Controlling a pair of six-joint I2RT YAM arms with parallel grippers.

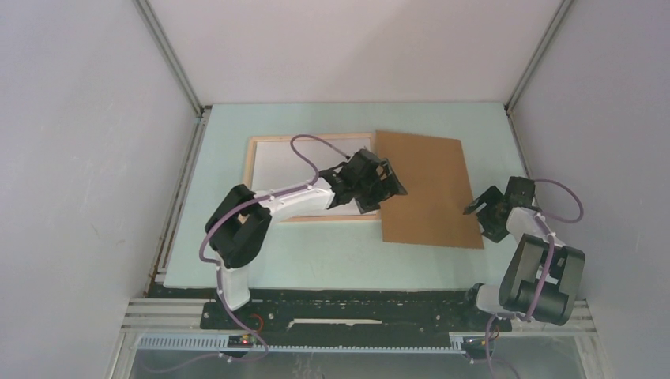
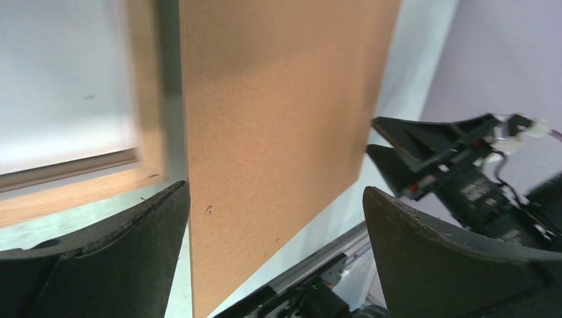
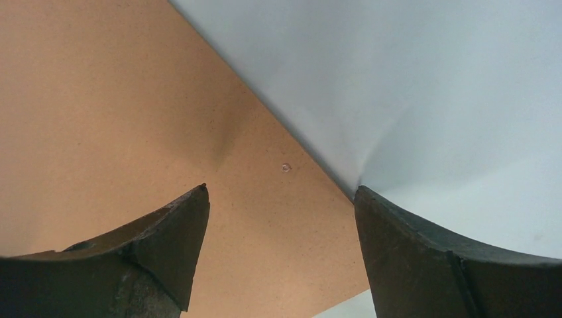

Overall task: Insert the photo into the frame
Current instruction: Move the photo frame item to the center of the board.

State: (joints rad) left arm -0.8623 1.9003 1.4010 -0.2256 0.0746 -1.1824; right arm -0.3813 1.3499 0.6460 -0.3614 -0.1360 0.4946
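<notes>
The photo (image 1: pixel 427 189) lies brown board side up, right of the table's centre, and its picture side is hidden. Its left edge is just beside the right side of the frame (image 1: pixel 253 170), which lies flat with a pale wood rim round a white inside. My left gripper (image 1: pixel 385 197) is open and empty over the photo's left edge. In the left wrist view the board (image 2: pixel 278 119) runs between the jaws (image 2: pixel 275 199), with the frame's rim (image 2: pixel 86 189) at left. My right gripper (image 1: pixel 476 221) is open and empty at the photo's right edge near its front corner (image 3: pixel 132 119), with the jaws (image 3: pixel 281 199) astride that edge.
The pale green table top (image 1: pixel 340 260) is closed in by grey walls on the left, back and right. A black rail (image 1: pixel 355 304) runs along the near edge by the arm bases. The right gripper also shows in the left wrist view (image 2: pixel 437 165).
</notes>
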